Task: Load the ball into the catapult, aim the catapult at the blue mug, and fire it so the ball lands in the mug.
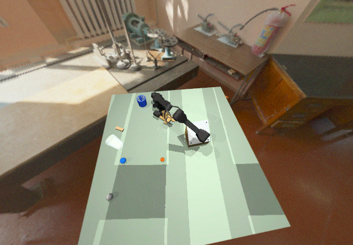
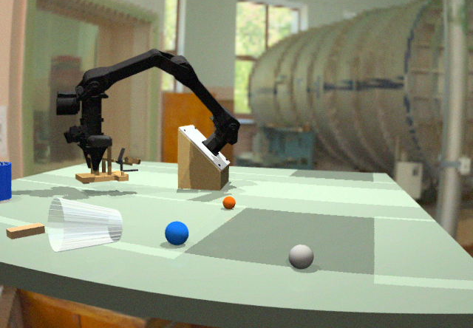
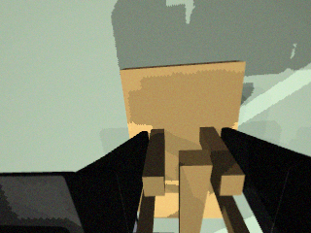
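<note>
The wooden catapult (image 2: 103, 170) is held a little above the table near the far left; it also shows in the top view (image 1: 166, 117) and fills the wrist view (image 3: 187, 160). My gripper (image 2: 96, 164) points straight down and is shut on the catapult's upright frame posts; the black fingers press on both sides of the posts in the wrist view (image 3: 187, 184). The blue mug (image 1: 141, 100) stands upright beyond the catapult, at the left edge of the side view (image 2: 4, 181). An orange ball (image 1: 162, 159), a blue ball (image 1: 122, 160) and a grey ball (image 1: 109, 196) lie loose on the table.
A clear plastic cup (image 2: 82, 223) lies on its side at the left, with a small wooden block (image 2: 25, 230) beside it. The arm's wedge-shaped wooden base (image 2: 200, 162) stands mid-table.
</note>
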{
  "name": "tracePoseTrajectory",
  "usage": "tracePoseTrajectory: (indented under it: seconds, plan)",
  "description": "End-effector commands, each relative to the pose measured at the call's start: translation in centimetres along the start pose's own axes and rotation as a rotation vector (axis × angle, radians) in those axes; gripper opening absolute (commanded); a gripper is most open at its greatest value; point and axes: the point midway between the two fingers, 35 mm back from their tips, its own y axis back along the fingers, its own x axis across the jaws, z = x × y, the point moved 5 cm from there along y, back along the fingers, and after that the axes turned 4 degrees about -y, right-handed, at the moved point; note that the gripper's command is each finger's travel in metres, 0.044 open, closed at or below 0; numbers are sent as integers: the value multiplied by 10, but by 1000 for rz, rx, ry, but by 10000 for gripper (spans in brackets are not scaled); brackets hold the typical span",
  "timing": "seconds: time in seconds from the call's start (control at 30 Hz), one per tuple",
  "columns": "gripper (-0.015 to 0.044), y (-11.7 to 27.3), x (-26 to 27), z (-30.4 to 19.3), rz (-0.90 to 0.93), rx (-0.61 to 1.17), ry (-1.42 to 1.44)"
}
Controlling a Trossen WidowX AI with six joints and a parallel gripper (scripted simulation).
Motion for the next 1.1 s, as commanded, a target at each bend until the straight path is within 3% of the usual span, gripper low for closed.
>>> tracePoseTrajectory:
  seconds: [0.0,0.9,1.07]
  plan:
    - [0,-2,1,1,2,-9,1]
    - [0,-38,0,-1,-2,8,3]
    - [131,-38,0,-1,-2,8,3]
